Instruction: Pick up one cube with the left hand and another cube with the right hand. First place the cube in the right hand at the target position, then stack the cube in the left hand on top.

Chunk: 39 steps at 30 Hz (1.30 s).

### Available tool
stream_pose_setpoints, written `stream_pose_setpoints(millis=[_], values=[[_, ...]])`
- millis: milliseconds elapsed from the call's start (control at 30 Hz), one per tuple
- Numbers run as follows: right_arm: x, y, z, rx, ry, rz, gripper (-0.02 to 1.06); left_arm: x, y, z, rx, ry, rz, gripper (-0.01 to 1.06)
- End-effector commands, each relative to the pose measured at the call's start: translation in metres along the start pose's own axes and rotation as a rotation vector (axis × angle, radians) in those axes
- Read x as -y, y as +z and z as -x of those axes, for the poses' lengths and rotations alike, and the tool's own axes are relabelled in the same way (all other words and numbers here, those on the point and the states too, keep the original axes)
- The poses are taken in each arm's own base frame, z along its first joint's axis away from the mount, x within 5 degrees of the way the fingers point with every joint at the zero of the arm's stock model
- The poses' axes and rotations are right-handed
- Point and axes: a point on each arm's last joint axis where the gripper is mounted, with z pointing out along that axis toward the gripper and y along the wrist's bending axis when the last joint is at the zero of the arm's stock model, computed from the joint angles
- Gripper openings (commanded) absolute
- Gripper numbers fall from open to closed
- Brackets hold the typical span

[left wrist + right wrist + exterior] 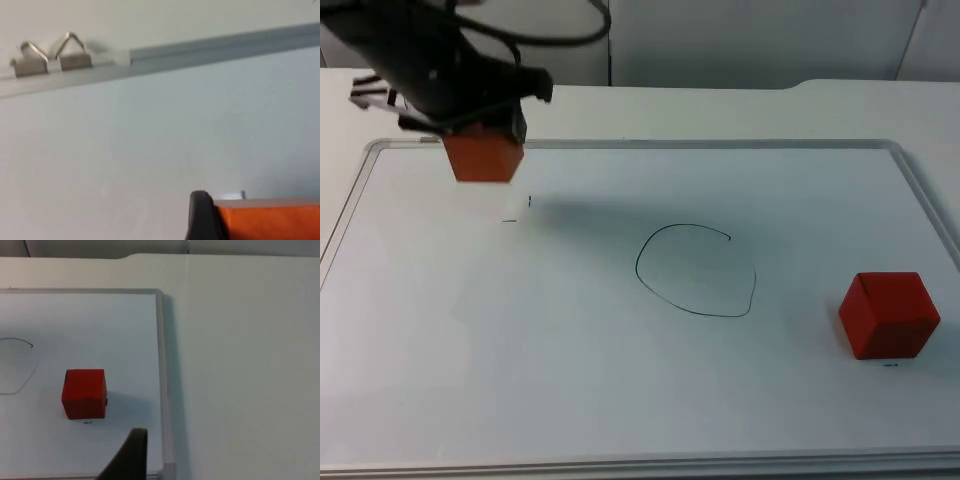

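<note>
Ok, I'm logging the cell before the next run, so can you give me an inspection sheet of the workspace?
Surface: white board with a raised grey rim, lying on the white table.
Job's things: orange cube held above the board's far left; red cube resting near the right edge; hand-drawn circle mid-board, nothing inside.
Clutter: two metal clips at the board's edge.
Hands: left hand grips the orange cube; right hand waits near the red cube.
Cables: left out.
Surroundings: grey wall behind.
</note>
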Motion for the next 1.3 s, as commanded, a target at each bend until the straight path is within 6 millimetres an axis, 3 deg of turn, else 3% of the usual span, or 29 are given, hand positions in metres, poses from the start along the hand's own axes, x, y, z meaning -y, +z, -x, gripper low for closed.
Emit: stream_pose_setpoints(millis=[0,67,100,233,267,400,433,567,767,933,967,1100,1133,1267], values=[[0.000,0.000,0.000,0.003,0.005,-0.001,1.05,0.010,-0.039,0.016,0.069,0.007,-0.025,0.22],[0.000,0.000,0.000,0.003,0.005,-0.001,1.05,0.016,-0.080,0.027,0.139,0.027,-0.039,0.22],[0.000,0.000,0.000,0.003,0.005,-0.001,1.05,0.016,-0.080,0.027,0.139,0.027,-0.039,0.22],[-0.001,0.000,0.000,0.003,-0.008,0.008,1.05,0.025,-0.161,0.036,0.256,0.079,-0.053,0.22],[-0.001,0.000,0.000,0.003,-0.008,0.008,1.05,0.025,-0.161,0.036,0.256,0.079,-0.053,0.22],[-0.002,0.000,0.000,0.003,-0.013,0.014,1.05,0.029,-0.231,0.029,0.323,0.141,-0.038,0.22],[-0.002,0.000,0.000,0.003,-0.013,0.014,1.05,0.029,-0.231,0.029,0.323,0.141,-0.038,0.22],[-0.002,0.000,0.000,0.003,-0.013,0.014,1.05,0.028,-0.278,0.012,0.367,0.177,-0.021,0.22],[-0.002,0.000,0.000,0.003,-0.013,0.014,1.05,0.024,-0.309,-0.024,0.430,0.187,-0.017,0.22],[-0.002,0.000,0.000,0.003,-0.013,0.014,1.05,0.014,-0.327,-0.086,0.454,0.185,-0.020,0.22],[-0.002,0.000,0.000,0.003,-0.013,0.014,1.05,0.014,-0.327,-0.086,0.454,0.185,-0.020,0.22],[-0.002,0.000,0.000,0.003,-0.013,0.014,1.05,0.003,-0.325,-0.141,0.451,0.160,-0.025,0.22],[-0.002,0.000,0.000,0.003,-0.013,0.014,1.05,0.003,-0.325,-0.141,0.451,0.160,-0.025,0.22],[-0.002,0.000,0.000,0.003,-0.013,0.014,1.05,-0.005,-0.322,-0.181,0.471,0.159,-0.028,0.22]])
